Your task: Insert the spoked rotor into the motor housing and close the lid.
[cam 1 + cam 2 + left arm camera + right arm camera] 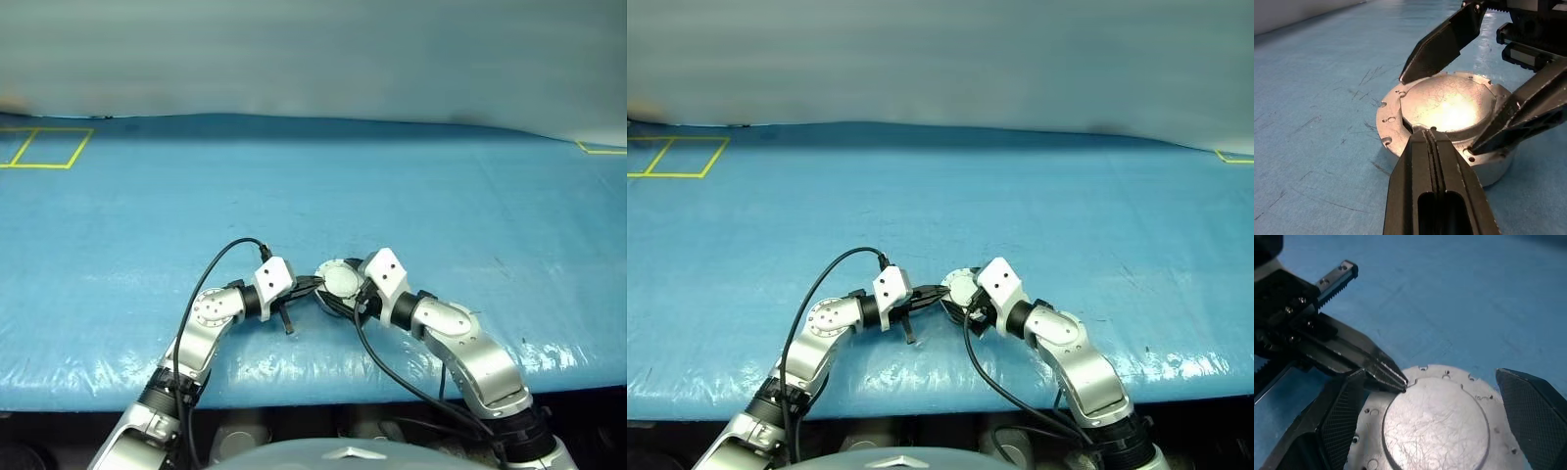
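Note:
The lid [1449, 103] lies flat on the motor housing [1496, 169], its plain grey outside with the raised centre circle facing up; it sits on the blue table [441, 215] near the front edge. My left gripper [1430, 136] is shut, its tips touching the lid's rim. My right gripper [1437, 418] is open, one finger on each side of the lid and just above it, holding nothing. In the head view both grippers meet at the lid [342, 281]. The spoked rotor is hidden.
Yellow tape squares [44, 147] mark the table's far left, and another tape corner [602, 149] the far right. The table's front edge [323, 387] runs just behind both wrists. Black cables [211, 269] loop over the arms.

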{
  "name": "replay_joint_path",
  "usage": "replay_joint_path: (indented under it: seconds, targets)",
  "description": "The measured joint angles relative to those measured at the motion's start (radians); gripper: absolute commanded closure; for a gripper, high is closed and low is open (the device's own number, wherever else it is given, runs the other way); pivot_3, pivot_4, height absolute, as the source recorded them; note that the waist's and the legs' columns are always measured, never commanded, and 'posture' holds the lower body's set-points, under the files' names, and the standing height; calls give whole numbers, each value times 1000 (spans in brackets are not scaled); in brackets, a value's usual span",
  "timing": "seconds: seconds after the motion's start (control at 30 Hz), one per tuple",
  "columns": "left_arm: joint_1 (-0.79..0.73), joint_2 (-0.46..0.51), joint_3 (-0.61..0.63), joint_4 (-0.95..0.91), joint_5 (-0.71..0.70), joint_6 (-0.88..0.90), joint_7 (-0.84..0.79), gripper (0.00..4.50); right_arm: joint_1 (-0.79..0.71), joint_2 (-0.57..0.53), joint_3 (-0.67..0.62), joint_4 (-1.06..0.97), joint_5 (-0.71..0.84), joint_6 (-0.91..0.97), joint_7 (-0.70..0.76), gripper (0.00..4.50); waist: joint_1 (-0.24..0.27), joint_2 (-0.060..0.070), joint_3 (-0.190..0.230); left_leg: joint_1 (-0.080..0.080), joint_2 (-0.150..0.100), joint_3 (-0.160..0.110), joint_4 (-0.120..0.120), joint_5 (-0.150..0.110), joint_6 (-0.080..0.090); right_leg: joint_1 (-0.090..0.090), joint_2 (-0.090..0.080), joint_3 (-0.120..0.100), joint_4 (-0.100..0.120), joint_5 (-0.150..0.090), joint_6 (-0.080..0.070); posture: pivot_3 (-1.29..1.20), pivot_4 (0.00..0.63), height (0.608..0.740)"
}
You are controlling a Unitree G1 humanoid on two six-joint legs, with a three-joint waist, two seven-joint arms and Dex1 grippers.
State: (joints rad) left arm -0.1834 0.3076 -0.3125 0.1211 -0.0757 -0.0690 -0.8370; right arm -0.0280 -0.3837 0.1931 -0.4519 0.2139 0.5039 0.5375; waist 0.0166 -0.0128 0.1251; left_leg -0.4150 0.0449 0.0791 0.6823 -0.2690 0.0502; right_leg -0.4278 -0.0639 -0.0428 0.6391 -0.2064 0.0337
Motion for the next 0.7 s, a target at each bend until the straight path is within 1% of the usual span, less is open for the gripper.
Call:
replay_joint_path:
  seconds: [0.1,0.23,0.3,0.33,0.4,0.43,0.57,0.7]
  targets:
    - [-1,-1,-1,3,-1,-2,1,4500,0,42,-94,-27,83,13,-16,26,1,0,0,0,0,0,0,0,0,1,0,0,0,-1,2,0,150,740]
    - [-1,-3,-2,7,-1,-6,3,4500,30,88,-254,-12,292,166,-32,26,3,0,0,0,0,0,0,0,0,1,0,0,-1,1,-1,0,150,740]
    - [-1,-3,-3,8,-1,-7,5,4500,43,105,-337,36,387,264,-61,26,3,0,0,0,0,0,0,0,0,2,0,0,0,1,-1,0,150,740]
    - [-1,-3,-3,8,-1,-7,6,4500,51,115,-395,80,458,327,-80,26,3,0,0,0,0,0,0,0,0,1,-1,0,0,1,-1,0,150,740]
    - [0,-2,-1,8,-1,-7,7,4500,62,122,-457,131,518,384,-99,26,1,2,1,0,0,0,0,0,0,1,-1,1,0,1,-1,0,150,740]
    - [4,-8,4,6,-11,0,7,4500,72,146,-508,156,613,434,-101,26,0,4,1,1,0,0,0,0,0,1,0,1,0,1,-1,0,150,740]
    - [15,-7,17,-1,-32,20,5,4500,122,156,-522,190,694,493,-98,26,-1,5,2,0,0,0,0,0,0,1,0,1,0,1,-1,0,150,740]
    - [14,-1,16,-1,-25,18,7,4500,130,151,-476,190,725,531,-75,26,-5,5,2,1,0,0,0,0,0,1,0,1,1,-2,3,0,150,740]
